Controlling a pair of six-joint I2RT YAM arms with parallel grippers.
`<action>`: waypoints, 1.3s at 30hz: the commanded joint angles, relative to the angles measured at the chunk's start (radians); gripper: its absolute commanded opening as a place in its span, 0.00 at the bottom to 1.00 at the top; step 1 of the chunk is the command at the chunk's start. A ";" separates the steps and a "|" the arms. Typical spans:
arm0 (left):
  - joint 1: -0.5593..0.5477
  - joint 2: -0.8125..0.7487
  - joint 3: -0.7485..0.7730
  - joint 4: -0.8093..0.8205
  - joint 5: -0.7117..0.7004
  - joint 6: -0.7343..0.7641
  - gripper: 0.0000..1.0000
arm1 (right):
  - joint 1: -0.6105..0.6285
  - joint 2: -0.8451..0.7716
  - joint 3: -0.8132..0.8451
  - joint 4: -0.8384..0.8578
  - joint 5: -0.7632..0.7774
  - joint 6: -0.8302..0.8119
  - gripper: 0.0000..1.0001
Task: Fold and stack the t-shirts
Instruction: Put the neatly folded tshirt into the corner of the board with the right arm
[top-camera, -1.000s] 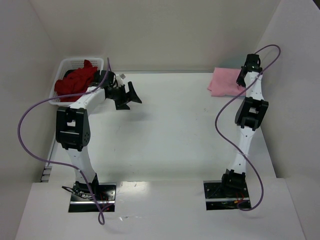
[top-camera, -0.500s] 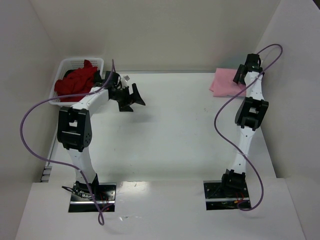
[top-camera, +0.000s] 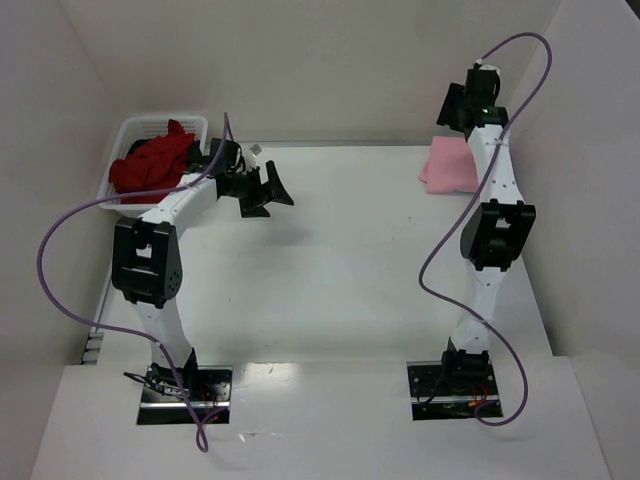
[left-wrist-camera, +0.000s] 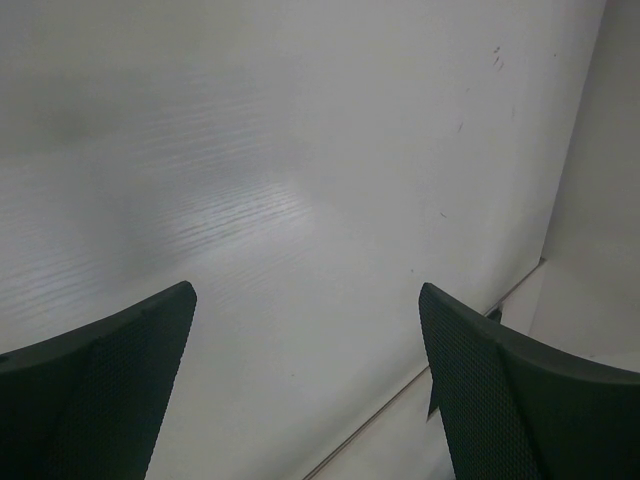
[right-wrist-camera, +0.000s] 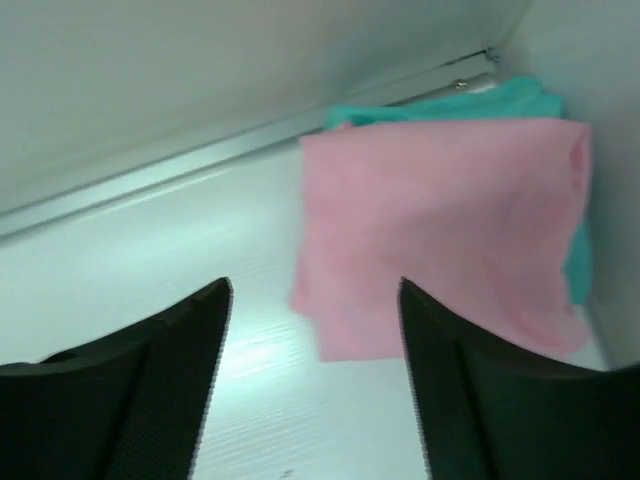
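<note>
A folded light pink t-shirt (top-camera: 448, 166) lies at the table's far right corner, on top of a folded teal t-shirt (right-wrist-camera: 470, 103) whose edges show in the right wrist view. The pink one also shows in the right wrist view (right-wrist-camera: 440, 220). My right gripper (right-wrist-camera: 315, 290) is open and empty, raised above the pink shirt; it also shows in the top view (top-camera: 455, 104). Dark red t-shirts (top-camera: 150, 164) lie crumpled in the white basket (top-camera: 140, 126) at the far left. My left gripper (top-camera: 272, 190) is open and empty, above bare table just right of the basket.
White walls close in the table at the back and both sides. The right wall stands close beside the folded stack. Purple cables loop off both arms.
My right gripper has lifted up and back off the pink shirt toward the back wall. My left gripper has shifted slightly right and away from the basket.
</note>
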 joint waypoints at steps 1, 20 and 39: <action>-0.001 -0.067 -0.015 0.049 0.035 -0.018 1.00 | -0.024 -0.059 -0.154 0.133 -0.038 0.035 0.61; -0.001 -0.136 -0.090 0.034 0.004 -0.009 1.00 | -0.109 0.043 -0.343 0.204 0.284 0.062 0.30; 0.010 -0.109 -0.046 -0.005 0.020 0.037 1.00 | -0.139 0.005 -0.475 0.238 0.477 0.047 0.28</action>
